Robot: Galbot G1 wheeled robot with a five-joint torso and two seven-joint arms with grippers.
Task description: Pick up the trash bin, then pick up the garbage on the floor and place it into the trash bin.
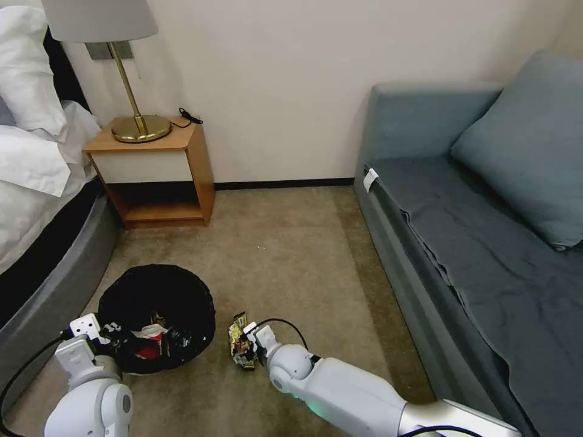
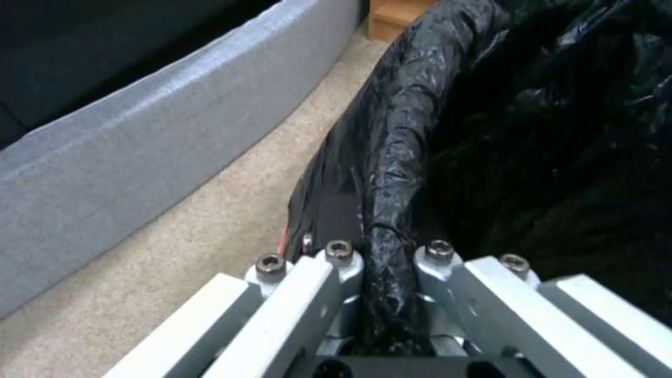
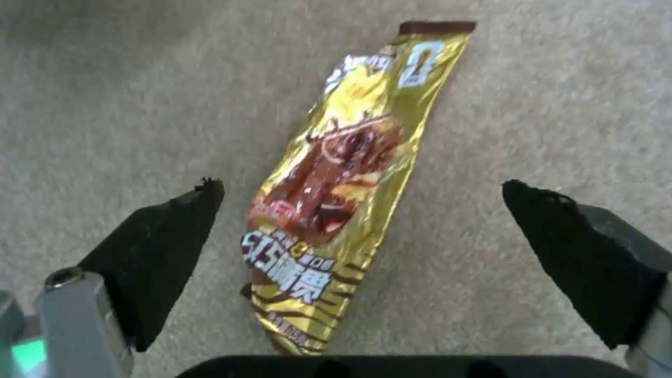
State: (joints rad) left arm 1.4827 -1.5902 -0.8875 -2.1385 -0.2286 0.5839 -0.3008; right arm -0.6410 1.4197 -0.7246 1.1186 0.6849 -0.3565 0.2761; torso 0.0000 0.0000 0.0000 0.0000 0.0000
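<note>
The trash bin (image 1: 156,315), round and lined with a crinkly black bag, sits at the lower left of the head view with red and white litter inside. My left gripper (image 1: 104,332) is shut on its left rim; the left wrist view shows the bag-wrapped rim (image 2: 392,210) pinched between the fingers (image 2: 341,262). A gold-brown wrapper, the garbage (image 1: 241,341), lies flat on the carpet just right of the bin. My right gripper (image 3: 364,191) hovers low over the wrapper (image 3: 343,189), open, with one black pad (image 3: 168,247) on either side of it and not touching.
A grey bed base (image 1: 54,285) runs close along the bin's left. The wooden nightstand (image 1: 155,176) with a brass lamp stands at the back wall. A blue-grey sofa (image 1: 473,243) fills the right side. Open carpet (image 1: 285,255) lies between them.
</note>
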